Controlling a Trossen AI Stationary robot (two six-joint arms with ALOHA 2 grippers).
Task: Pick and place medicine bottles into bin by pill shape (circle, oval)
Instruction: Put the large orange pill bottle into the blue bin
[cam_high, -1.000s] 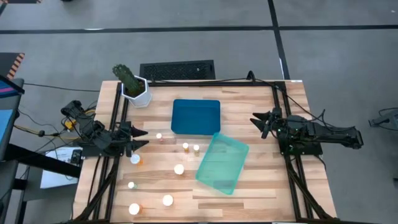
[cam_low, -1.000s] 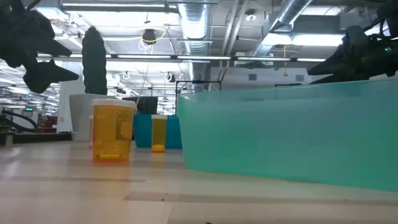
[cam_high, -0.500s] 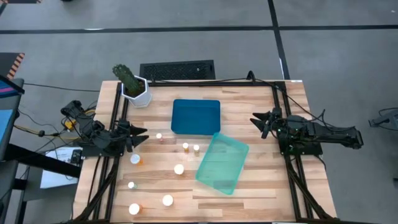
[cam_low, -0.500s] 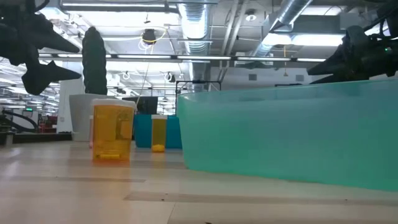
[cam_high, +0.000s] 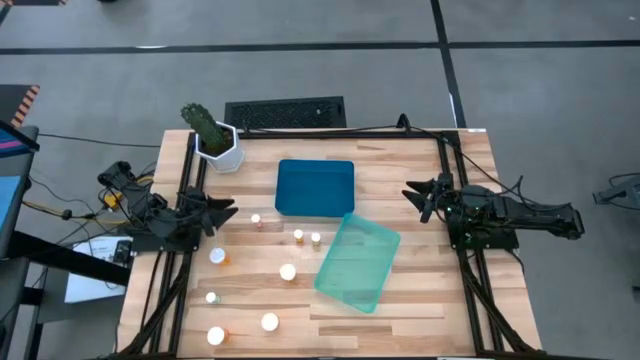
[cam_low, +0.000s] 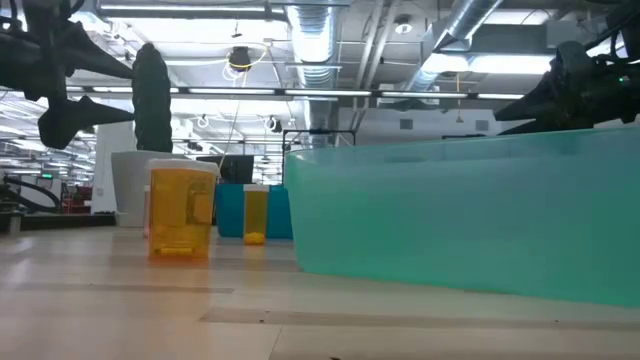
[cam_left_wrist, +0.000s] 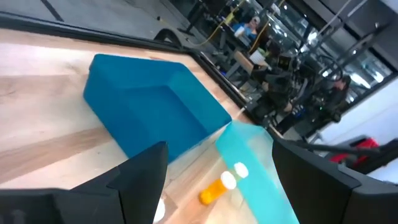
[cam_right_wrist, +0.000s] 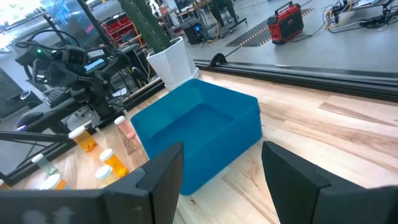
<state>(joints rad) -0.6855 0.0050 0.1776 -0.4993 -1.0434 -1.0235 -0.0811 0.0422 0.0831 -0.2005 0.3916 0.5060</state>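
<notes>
Eight white-capped medicine bottles stand on the wooden table left of centre. One (cam_high: 256, 219) is near the blue bin, two (cam_high: 298, 236) (cam_high: 316, 239) are by the teal bin, and one (cam_high: 217, 256) is just near-side of my left gripper. The rest (cam_high: 288, 271) (cam_high: 211, 297) (cam_high: 269, 321) (cam_high: 216, 335) are toward the near edge. My left gripper (cam_high: 222, 214) is open and empty above the table's left side. It also shows in its own wrist view (cam_left_wrist: 217, 149). My right gripper (cam_high: 415, 195) is open and empty at the right, and shows in its own wrist view (cam_right_wrist: 222, 149).
A blue bin (cam_high: 315, 187) sits at the far centre. A teal bin (cam_high: 357, 262) lies slanted beside it and fills the low view (cam_low: 470, 215). A white hexagonal pot (cam_high: 222, 150) with a green plant stands at the far left corner. Black frame rails (cam_high: 170, 280) run along both sides.
My left gripper has drawn a little toward the table's far edge, away from the bottle just near-side of it, and has stayed open. The bottles and bins have kept their places.
</notes>
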